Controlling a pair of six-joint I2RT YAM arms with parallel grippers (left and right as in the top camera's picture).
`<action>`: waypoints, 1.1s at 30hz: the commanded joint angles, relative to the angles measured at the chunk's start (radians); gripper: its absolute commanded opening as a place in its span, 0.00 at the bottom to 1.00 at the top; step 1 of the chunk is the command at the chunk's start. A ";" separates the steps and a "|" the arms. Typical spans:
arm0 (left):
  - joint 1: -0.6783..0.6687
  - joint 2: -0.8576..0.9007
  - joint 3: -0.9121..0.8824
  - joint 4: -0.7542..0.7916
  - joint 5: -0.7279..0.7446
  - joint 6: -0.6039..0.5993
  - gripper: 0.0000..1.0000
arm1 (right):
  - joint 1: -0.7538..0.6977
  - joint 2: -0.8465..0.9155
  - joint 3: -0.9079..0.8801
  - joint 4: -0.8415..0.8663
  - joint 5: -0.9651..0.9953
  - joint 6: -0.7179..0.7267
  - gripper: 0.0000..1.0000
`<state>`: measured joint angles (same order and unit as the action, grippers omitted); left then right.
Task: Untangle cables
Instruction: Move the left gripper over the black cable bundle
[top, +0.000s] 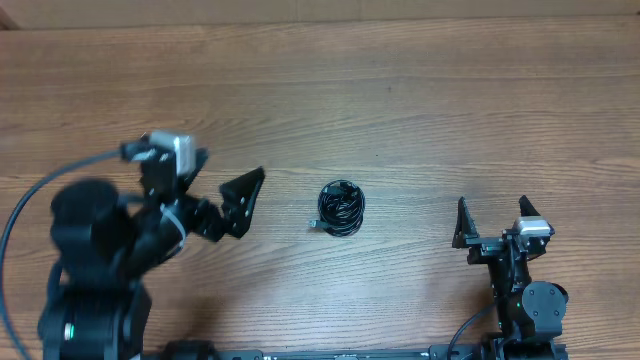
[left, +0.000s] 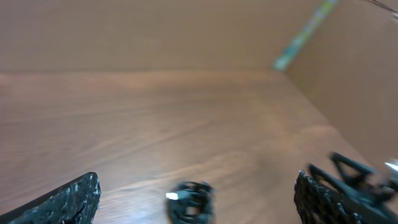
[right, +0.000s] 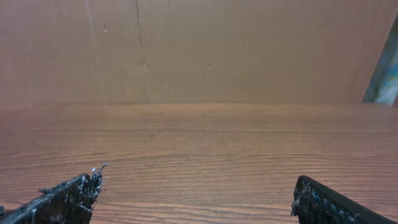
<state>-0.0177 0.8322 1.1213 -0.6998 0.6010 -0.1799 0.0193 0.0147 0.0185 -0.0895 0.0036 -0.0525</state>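
Note:
The cables (top: 342, 208) lie as one tight black coiled bundle with a silver-tipped plug at its left side, on the wooden table near the centre. In the left wrist view the bundle (left: 190, 200) shows blurred between my fingers, low in the frame. My left gripper (top: 243, 203) is open and empty, just left of the bundle, pointing toward it. My right gripper (top: 492, 216) is open and empty at the right, well apart from the bundle. The right wrist view shows only bare table between its fingers (right: 196, 196).
The wooden table (top: 400, 100) ends at a brown cardboard wall (right: 249, 50) along the back. A thick dark wire (top: 30, 200) loops from the left arm base at the far left. The right arm (left: 360, 180) shows at the right of the left wrist view.

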 joint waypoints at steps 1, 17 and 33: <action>0.004 0.094 0.045 -0.009 0.184 0.006 1.00 | -0.004 -0.012 -0.011 0.006 -0.006 -0.001 1.00; -0.319 0.452 0.263 -0.362 -0.425 -0.158 1.00 | -0.004 -0.012 -0.011 0.006 -0.006 -0.001 1.00; -0.336 0.754 0.261 -0.402 -0.232 -0.190 1.00 | -0.004 -0.012 -0.011 0.006 -0.006 -0.001 1.00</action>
<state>-0.3473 1.5410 1.3640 -1.0847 0.3305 -0.3347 0.0193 0.0147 0.0185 -0.0898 0.0029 -0.0528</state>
